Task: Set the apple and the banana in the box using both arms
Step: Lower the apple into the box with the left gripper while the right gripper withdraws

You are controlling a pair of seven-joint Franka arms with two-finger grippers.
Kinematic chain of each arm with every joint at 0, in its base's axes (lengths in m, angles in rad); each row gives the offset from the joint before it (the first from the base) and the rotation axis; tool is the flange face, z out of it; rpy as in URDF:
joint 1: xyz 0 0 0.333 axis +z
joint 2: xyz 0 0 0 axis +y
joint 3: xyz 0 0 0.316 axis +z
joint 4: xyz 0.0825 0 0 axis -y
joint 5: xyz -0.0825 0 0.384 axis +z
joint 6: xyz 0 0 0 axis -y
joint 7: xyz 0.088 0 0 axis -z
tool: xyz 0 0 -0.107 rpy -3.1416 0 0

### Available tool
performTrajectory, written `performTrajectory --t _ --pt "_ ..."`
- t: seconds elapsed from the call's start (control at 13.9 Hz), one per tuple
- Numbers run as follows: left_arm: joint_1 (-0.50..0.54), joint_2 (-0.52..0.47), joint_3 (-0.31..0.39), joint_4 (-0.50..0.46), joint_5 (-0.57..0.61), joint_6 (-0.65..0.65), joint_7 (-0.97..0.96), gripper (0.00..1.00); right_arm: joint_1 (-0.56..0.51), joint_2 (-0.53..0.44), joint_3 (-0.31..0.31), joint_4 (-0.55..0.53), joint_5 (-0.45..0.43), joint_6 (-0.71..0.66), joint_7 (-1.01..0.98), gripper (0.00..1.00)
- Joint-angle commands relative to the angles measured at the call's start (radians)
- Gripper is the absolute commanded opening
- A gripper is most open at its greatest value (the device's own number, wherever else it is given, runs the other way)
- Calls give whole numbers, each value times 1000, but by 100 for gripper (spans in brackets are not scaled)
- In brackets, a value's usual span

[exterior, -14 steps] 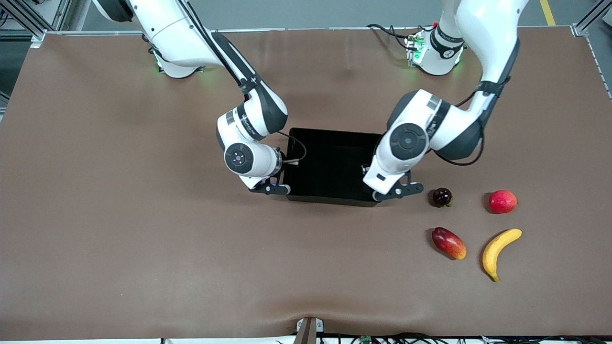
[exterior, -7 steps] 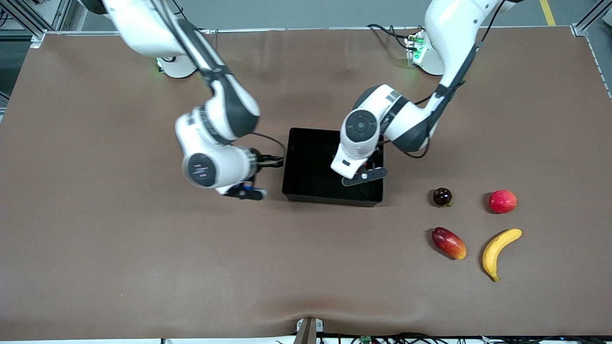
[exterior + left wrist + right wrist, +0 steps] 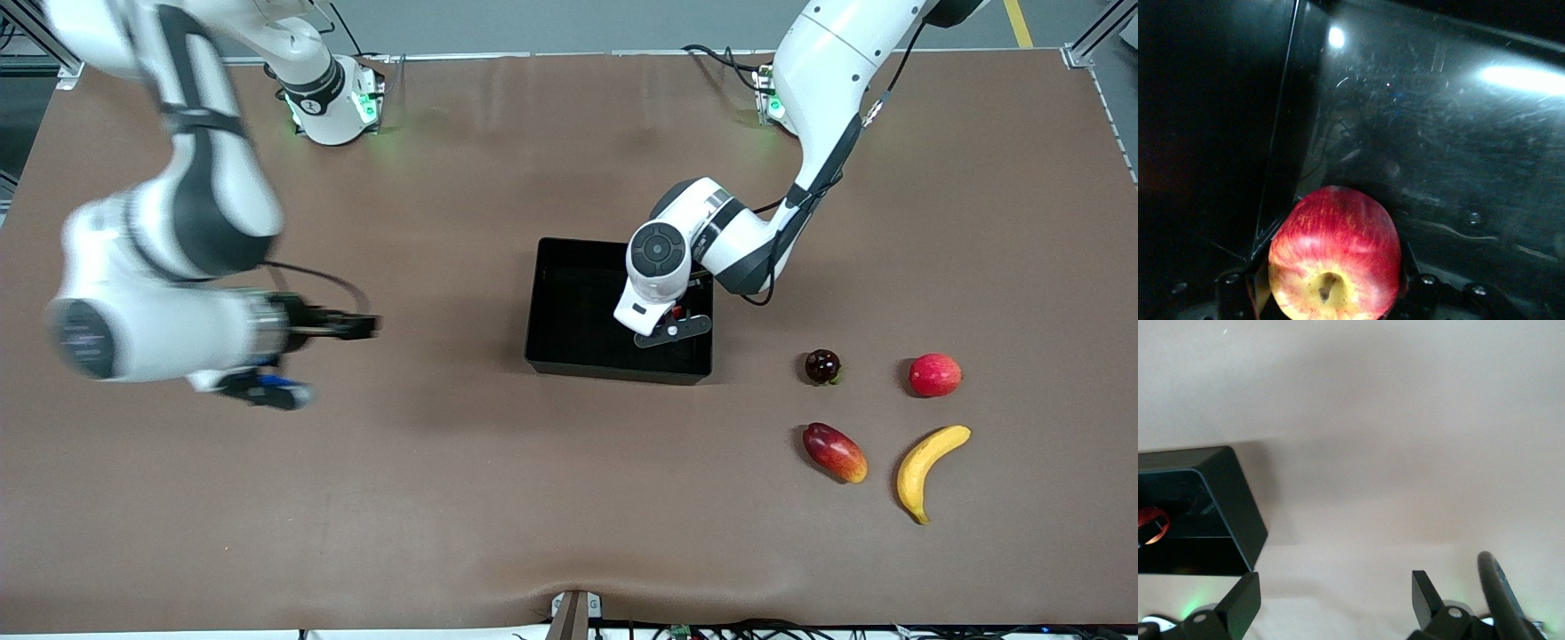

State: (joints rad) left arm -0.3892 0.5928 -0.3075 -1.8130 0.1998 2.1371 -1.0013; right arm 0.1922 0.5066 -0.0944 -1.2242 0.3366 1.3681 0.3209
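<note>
The black box point(image 3: 613, 372) sits mid-table. My left gripper point(image 3: 673, 327) is inside it, shut on the red, yellow-streaked apple point(image 3: 1335, 253), close to the box's floor point(image 3: 1438, 153) and one of its walls. A bit of the apple's red shows under the wrist point(image 3: 677, 313). The yellow banana point(image 3: 925, 467) lies on the mat toward the left arm's end, nearer the front camera than the box. My right gripper point(image 3: 262, 389) is open and empty over bare mat toward the right arm's end; its fingers point(image 3: 1245, 597) are spread wide, and the box point(image 3: 1238, 513) shows off to one side.
Three other fruits lie beside the banana: a dark round one point(image 3: 822, 365), a plain red round one point(image 3: 934, 374) and an oblong red-orange one point(image 3: 834, 452). The brown mat point(image 3: 444, 498) covers the table.
My right arm has swung away from the box toward its own end of the table. My left gripper has moved from the box's wall to inside the box with the apple.
</note>
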Motion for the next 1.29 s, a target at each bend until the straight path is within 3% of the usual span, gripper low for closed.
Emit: performTrajectory --t 0.0,0.14,0.22,0.29,0.36,0.57,0.79,1.0,1.22 --pt "7 -14 -4 -38 18 21 -17 0 -153 3 13 78 -10 -87 -29 100" --pt "3 -2 -4 -31 13 21 -20 24 -224 -11 15 80 -69 -90 -75 100" --pt "-2 -2 -4 -29 9 20 -20 47 -226 -48 18 78 -171 -89 -165 100" --pt "-4 -7 -4 -28 10 20 -20 85 -226 -87 19 71 -254 -78 -254 100" --pt "-4 -13 -2 -25 10 15 -17 100 -241 -114 16 55 -266 -84 -296 100" --pt "6 -45 -4 20 7 -21 -17 100 -267 -273 21 -108 -272 -32 -295 100" --pt "51 -91 -2 140 6 -185 -2 100 -249 -455 24 -396 -280 179 -295 100" --pt "102 -91 5 296 9 -333 36 100 -197 -468 36 -368 -324 183 -299 100" --pt "249 -82 5 353 3 -338 284 100 -195 -467 36 -353 -330 183 -304 100"
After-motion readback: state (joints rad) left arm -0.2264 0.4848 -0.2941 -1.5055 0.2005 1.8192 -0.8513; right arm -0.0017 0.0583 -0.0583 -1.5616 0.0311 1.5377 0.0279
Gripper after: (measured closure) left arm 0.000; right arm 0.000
